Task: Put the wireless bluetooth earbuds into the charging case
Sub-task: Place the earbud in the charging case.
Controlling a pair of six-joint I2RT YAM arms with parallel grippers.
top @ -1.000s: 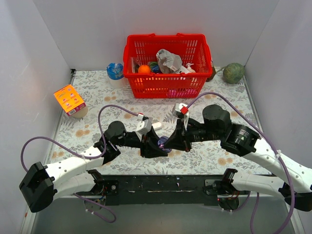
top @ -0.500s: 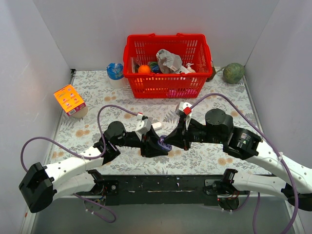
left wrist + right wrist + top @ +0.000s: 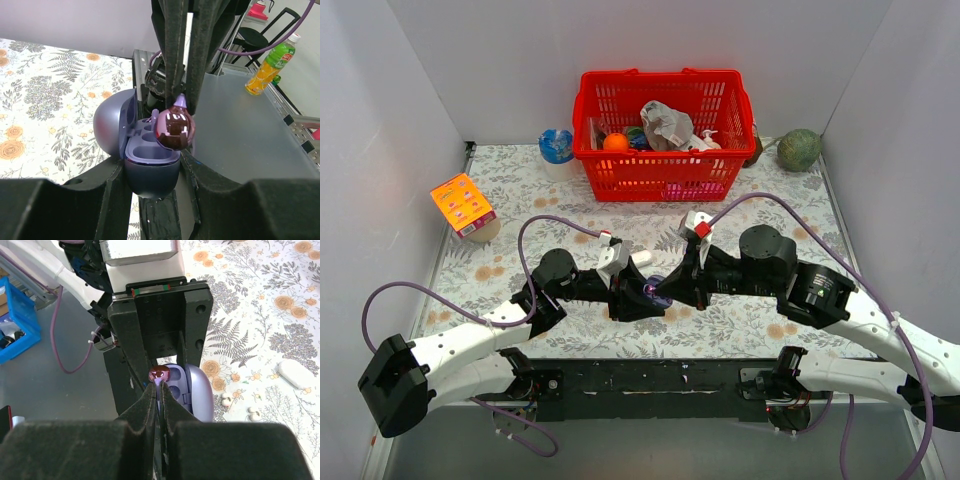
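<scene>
Earbud (image 3: 174,130) over the open charging case (image 3: 150,172), at the near middle of the bench (image 3: 500,185).
The left end effector (image 3: 152,186) is clamped on the lower half of the lavender case, whose lid is swung open with its wells showing. The right end effector (image 3: 160,390) has its fingers pressed together on the tip of a glossy purple earbud, which hangs just over the wells. I cannot tell if it touches.

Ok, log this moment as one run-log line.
left gripper: shut on case, lid open | right gripper: shut on earbud, over open case | earbud: not yet seated
</scene>
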